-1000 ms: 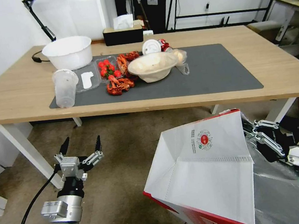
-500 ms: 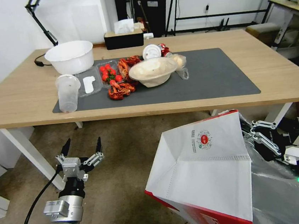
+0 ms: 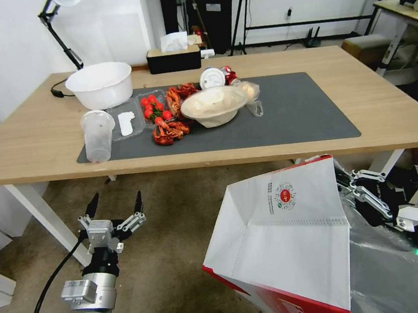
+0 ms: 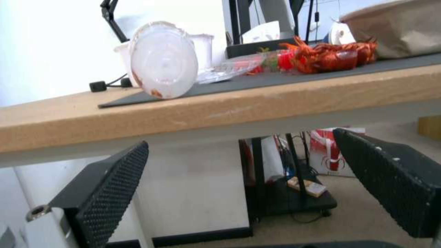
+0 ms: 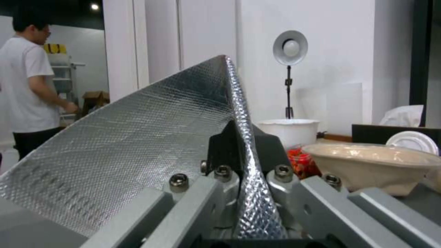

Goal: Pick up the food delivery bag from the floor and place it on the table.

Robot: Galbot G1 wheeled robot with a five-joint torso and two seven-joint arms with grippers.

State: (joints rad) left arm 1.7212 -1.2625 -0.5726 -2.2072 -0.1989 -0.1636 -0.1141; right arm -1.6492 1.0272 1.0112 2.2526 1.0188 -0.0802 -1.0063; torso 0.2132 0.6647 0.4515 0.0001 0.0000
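Food delivery bag | round red logo, writing unreadable | right gripper clamps foil edge

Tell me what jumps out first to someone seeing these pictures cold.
The large boxy white-and-red paper food delivery bag dominates the lower right, its silver foil edge pinched in the right gripper, low before the long light-wood table. Red crayfish lie on the dark grey mat. The left gripper hovers open over the brownish carpet floor.

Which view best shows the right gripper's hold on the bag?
The right wrist view: the right gripper has its fingers shut on the bag's foil edge. The head view shows most of the bag tilted below the table, the grip half hidden.
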